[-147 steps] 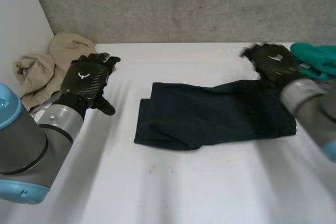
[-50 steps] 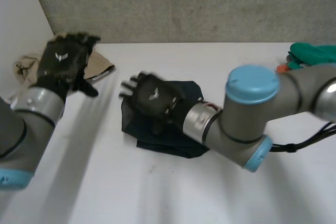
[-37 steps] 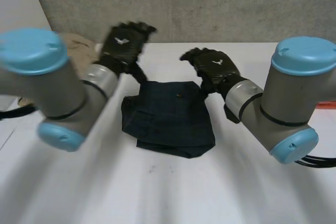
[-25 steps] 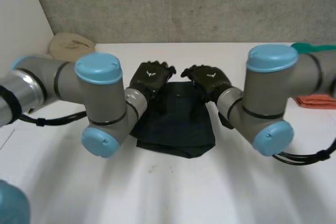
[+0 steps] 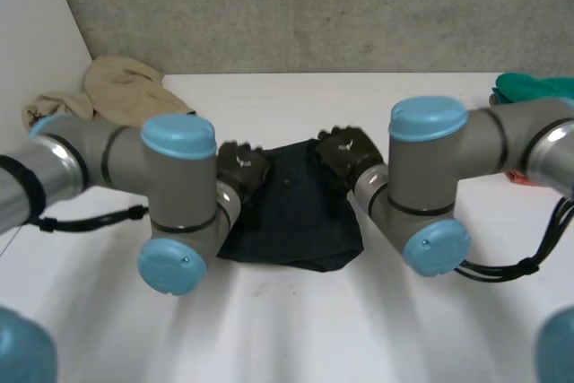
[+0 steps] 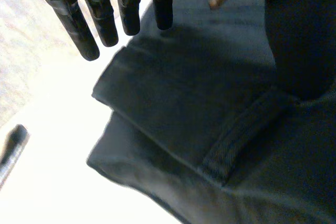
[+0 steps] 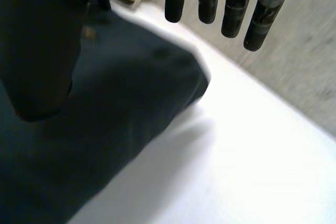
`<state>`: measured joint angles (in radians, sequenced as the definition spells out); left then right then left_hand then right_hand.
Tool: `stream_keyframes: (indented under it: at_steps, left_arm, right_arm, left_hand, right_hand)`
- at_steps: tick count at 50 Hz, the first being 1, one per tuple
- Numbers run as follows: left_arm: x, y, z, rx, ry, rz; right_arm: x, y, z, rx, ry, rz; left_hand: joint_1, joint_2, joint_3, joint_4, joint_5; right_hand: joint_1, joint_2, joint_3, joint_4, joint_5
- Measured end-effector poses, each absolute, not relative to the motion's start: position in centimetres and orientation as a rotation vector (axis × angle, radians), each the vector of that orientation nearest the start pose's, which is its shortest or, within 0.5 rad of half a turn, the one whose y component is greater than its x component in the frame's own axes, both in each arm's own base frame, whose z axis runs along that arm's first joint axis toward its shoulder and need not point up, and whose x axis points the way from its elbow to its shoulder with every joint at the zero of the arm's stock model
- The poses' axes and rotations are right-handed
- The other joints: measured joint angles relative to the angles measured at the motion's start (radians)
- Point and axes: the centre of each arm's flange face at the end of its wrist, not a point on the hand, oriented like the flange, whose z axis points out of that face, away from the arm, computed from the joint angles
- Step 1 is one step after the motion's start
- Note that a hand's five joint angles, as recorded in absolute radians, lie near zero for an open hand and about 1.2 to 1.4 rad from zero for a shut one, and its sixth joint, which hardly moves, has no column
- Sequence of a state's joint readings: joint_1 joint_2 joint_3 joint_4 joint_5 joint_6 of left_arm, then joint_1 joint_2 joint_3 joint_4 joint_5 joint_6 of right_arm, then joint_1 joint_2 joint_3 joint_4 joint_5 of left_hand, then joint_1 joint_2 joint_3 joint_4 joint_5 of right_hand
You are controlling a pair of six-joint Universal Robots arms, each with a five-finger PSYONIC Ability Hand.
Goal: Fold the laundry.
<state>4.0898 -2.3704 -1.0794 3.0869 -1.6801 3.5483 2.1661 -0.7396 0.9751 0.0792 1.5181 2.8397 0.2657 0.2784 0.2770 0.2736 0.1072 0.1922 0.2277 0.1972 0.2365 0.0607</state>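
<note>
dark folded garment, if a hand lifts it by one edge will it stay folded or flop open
Probably floppy: the dark garment lies in soft stacked layers with rounded edges, so lifted by one edge it would likely drape and unfold. The thick seam band hints at fairly heavy cloth. Pushed on the white table, it may bunch rather than slide whole.

Bench [image 5: 296, 329] front lies bare. Folded dark garment [image 5: 296, 213] occupies the centre; beige cloth pile [image 5: 117, 87] far left, green cloth [image 5: 538, 89] far right.
</note>
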Motion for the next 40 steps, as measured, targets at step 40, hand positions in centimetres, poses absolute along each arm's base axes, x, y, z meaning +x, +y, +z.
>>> stream_keyframes:
  at_steps: [40]
  left_arm:
    - [-33.7,-24.9,26.4,1.638,2.368,-2.322]
  right_arm:
    - [35.7,-21.3,9.4,-1.338,1.825,-1.982]
  left_hand:
    - [-0.042,-0.054,-0.048,-0.054,-0.065]
  right_hand:
    - [0.0,0.0,0.0,0.0,0.0]
